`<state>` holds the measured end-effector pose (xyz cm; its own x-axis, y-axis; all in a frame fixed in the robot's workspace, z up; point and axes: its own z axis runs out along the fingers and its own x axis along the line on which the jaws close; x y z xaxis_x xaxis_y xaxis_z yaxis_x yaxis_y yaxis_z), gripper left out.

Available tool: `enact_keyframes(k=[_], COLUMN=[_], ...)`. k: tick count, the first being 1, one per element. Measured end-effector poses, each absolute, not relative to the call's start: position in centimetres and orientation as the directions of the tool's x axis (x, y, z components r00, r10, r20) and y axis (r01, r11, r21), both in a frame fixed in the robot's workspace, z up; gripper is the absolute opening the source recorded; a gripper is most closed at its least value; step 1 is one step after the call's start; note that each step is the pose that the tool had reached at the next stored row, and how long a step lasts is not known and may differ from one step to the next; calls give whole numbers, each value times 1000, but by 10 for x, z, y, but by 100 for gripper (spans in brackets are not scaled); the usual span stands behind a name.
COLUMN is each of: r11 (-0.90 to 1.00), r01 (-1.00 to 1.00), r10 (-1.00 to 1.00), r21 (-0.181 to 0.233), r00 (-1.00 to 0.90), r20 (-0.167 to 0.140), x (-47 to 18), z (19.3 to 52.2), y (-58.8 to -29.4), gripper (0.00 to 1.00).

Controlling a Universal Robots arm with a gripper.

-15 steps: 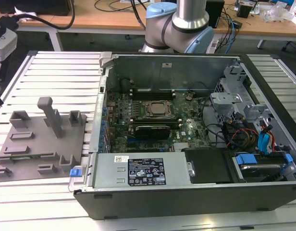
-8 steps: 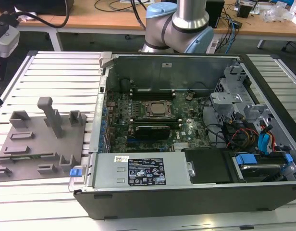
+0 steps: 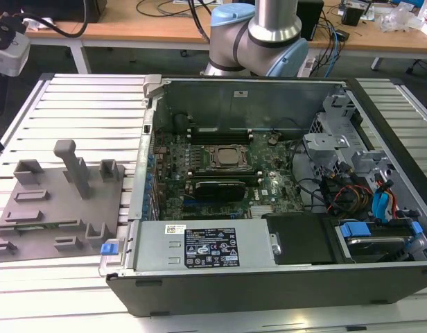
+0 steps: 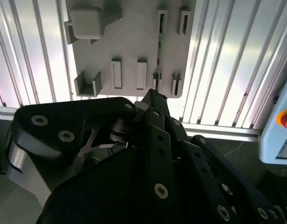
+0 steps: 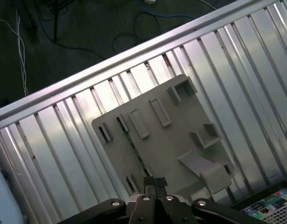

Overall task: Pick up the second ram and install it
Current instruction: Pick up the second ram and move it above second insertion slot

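The second ram point(image 5: 134, 148) is a thin dark green stick standing on its edge in a slot of the grey holder plate point(image 5: 181, 130). In the second wrist view the ram point(image 4: 158, 46) runs along the plate point(image 4: 129, 42) between two pairs of slot blocks. My gripper point(image 5: 155, 183) hangs well above the plate, over the near end of the ram. Its black fingers are pressed together with nothing between them. The gripper point(image 4: 153, 95) also shows as black linkage above the plate's edge. In the exterior view the ram point(image 3: 33, 223) lies low along the plate's front.
A grey upright post point(image 3: 76, 166) rises from the holder plate point(image 3: 68, 201). The open computer case point(image 3: 269, 277) sits on the exterior view's right, with the square silver processor point(image 3: 226, 157) on its board. The ribbed metal table point(image 3: 82, 104) lies under both. Cables point(image 3: 352, 191) crowd the case's right side.
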<state>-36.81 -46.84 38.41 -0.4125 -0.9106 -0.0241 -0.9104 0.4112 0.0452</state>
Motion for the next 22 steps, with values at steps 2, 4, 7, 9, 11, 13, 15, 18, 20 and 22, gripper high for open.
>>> enact_keyframes(k=[2, 4, 7, 9, 11, 13, 15, 18, 20, 22], r11=[384, 366, 313, 291, 260, 230, 198, 165, 123, 88], r01=[-922, -930, -949, -956, -965, -972, -979, -985, -991, -995], r10=[-922, -930, -949, -956, -965, -973, -980, -986, -992, -996], r21=[45, 45, 45, 45, 45, 45, 45, 45, 45, 45], r00=[-386, -367, -314, -292, -261, -231, -200, -166, -124, -90], r20=[-24, -24, -24, -24, -24, -24, -24, -24, -24, -24], x=[-368, -368, -368, -368, -368, -368, -368, -368, -368, -368], z=[384, 384, 384, 384, 384, 384, 384, 384, 384, 384], y=[-468, -468, -468, -468, -468, -468, -468, -468, -468, -468], gripper=[11, 11, 11, 11, 11, 11, 11, 11, 11, 11])
